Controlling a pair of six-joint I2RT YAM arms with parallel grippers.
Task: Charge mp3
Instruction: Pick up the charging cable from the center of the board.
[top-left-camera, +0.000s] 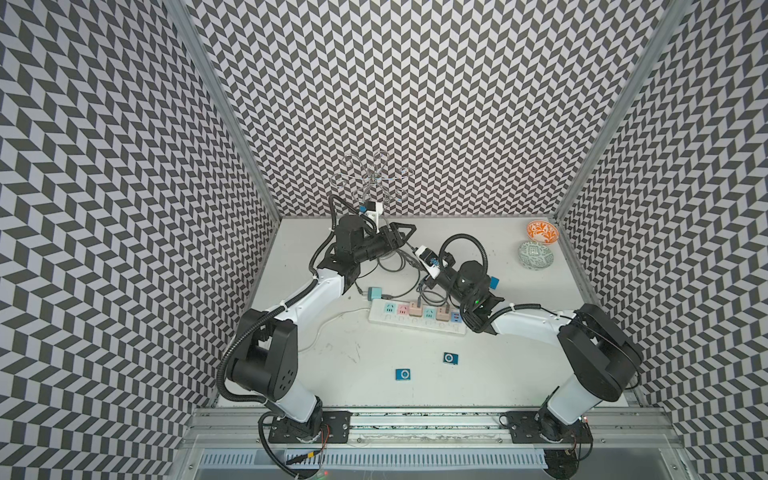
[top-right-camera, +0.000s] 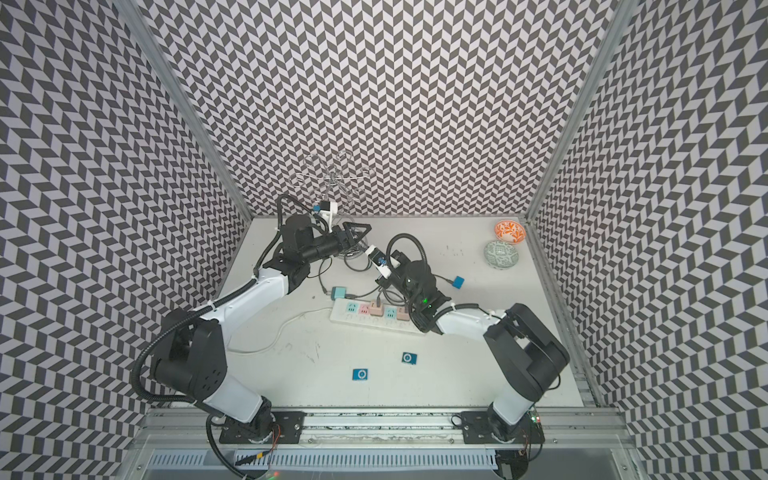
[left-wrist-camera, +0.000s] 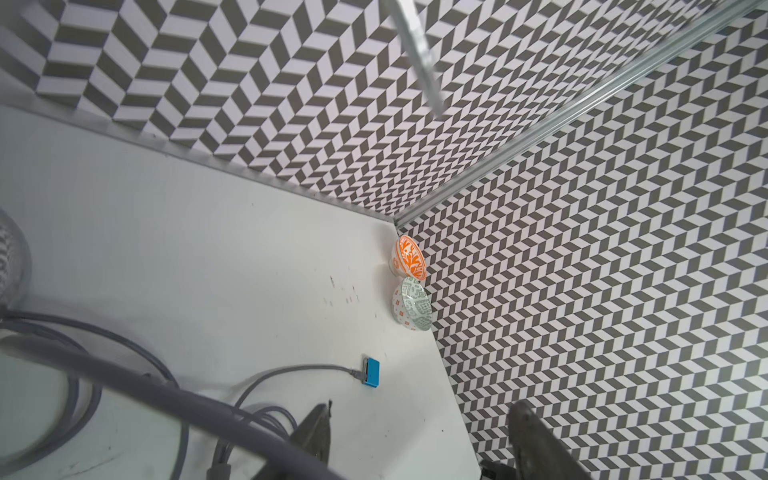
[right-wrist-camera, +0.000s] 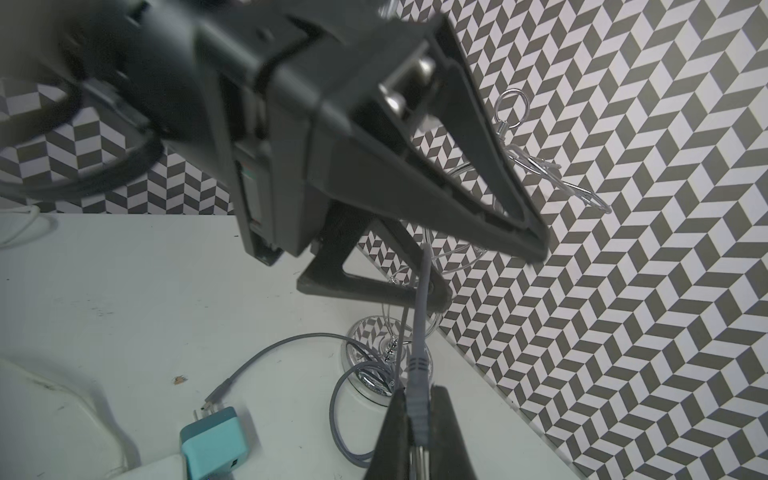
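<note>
Two blue mp3 players (top-left-camera: 403, 374) (top-left-camera: 450, 358) lie flat near the table's front. A third blue mp3 (left-wrist-camera: 371, 372) (top-left-camera: 493, 282) lies behind the right arm with a grey cable plugged into it. My right gripper (right-wrist-camera: 417, 419) is shut on the grey plug (right-wrist-camera: 417, 395) of another cable. That cable runs up between the spread fingers of my left gripper (top-left-camera: 409, 235) (left-wrist-camera: 419, 440), which is open and grips nothing. The two grippers are close together at the table's back, left of centre. In both top views the right wrist camera hides the right gripper's tips.
A white power strip (top-left-camera: 415, 320) with several coloured adapters lies mid-table. A teal charger (top-left-camera: 374, 293) (right-wrist-camera: 212, 436) lies just behind it among loose grey cable loops. A wire stand (top-left-camera: 370, 174) rises at the back. An orange bowl (top-left-camera: 541, 230) and a green bowl (top-left-camera: 536, 254) sit back right.
</note>
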